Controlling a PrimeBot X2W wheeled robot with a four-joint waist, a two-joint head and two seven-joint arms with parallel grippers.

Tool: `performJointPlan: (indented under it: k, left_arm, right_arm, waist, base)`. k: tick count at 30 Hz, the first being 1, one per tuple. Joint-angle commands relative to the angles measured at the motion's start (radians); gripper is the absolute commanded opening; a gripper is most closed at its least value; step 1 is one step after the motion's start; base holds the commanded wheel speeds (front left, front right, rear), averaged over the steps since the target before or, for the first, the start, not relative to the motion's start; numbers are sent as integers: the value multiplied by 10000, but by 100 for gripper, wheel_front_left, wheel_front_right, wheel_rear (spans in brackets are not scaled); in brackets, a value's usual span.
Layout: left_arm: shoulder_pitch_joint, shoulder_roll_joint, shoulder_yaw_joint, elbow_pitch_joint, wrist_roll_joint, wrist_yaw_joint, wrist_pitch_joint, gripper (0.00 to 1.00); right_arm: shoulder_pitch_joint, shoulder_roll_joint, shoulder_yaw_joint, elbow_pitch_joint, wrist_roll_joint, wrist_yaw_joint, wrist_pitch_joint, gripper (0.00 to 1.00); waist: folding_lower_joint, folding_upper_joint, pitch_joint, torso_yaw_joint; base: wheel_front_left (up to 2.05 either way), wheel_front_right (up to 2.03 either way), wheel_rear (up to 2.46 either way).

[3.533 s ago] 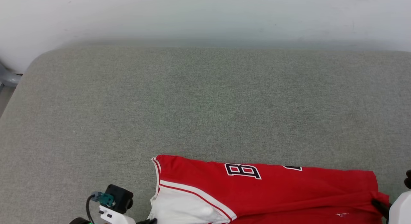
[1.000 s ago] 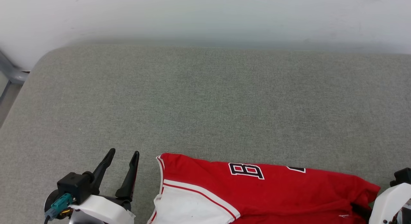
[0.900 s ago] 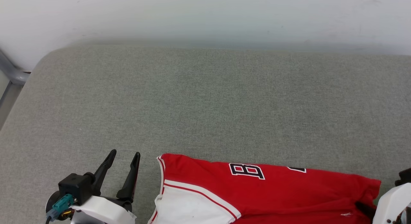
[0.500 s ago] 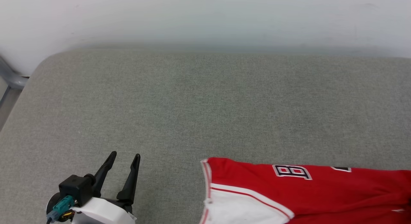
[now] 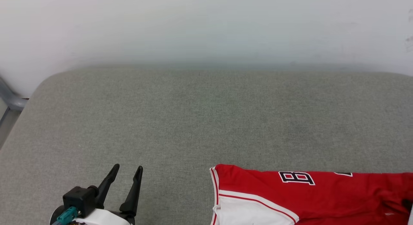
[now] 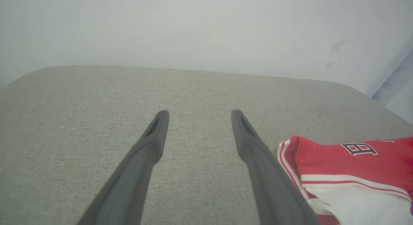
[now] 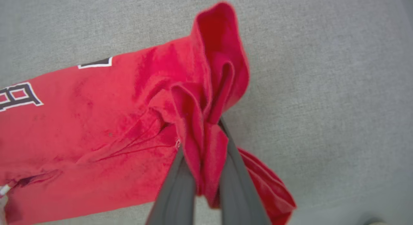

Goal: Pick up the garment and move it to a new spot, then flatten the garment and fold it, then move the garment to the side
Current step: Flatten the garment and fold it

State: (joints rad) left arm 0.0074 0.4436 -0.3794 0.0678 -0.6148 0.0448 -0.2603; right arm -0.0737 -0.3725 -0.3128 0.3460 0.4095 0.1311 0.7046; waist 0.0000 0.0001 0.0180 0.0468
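The garment [image 5: 309, 196], a folded red jersey with a white sleeve and black print, lies at the lower right of the grey padded surface [image 5: 200, 122]. My right gripper [image 7: 206, 134] is shut on a bunched fold of its red hem, the cloth squeezed between the two fingers. To the left of the garment [image 6: 348, 173], apart from its striped edge, my left gripper [image 5: 126, 169] hovers open with nothing between its fingers [image 6: 155, 134].
A white wall [image 5: 206, 25] runs along the far edge of the surface. A grey metal frame piece [image 5: 9, 101] shows past the surface's rounded left corner. Bare grey fabric stretches ahead of both grippers.
The garment has slid to the right across the surface, dragged by its hem in my right gripper. The head view has tilted slightly. My left gripper has opened and risen.
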Motion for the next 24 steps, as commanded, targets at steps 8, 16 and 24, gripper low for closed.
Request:
performJointPlan:
  k: [8, 16, 24]
  left_arm:
    - [342, -214, 178, 30, 93, -73, -67, 100]
    - [473, -304, 307, 22, 159, -160, -59, 100]
    - [532, -362, 571, 21, 224, -234, -60, 100]
  right_arm:
    - [1092, 691, 813, -2477, 393, -9, 925, 0]
    - [1338, 1877, 1445, -3864, 693, -9, 1744, 0]
    - [1015, 3128, 2332, -4456, 901, -9, 2000, 0]
  waist:
    - [0, -1, -529, -7]
    - [0, -1, -644, 82]
    - [0, -1, -655, 251]
  base:
    - [0, 0, 0]
    - [0, 0, 0]
    - [0, 0, 0]
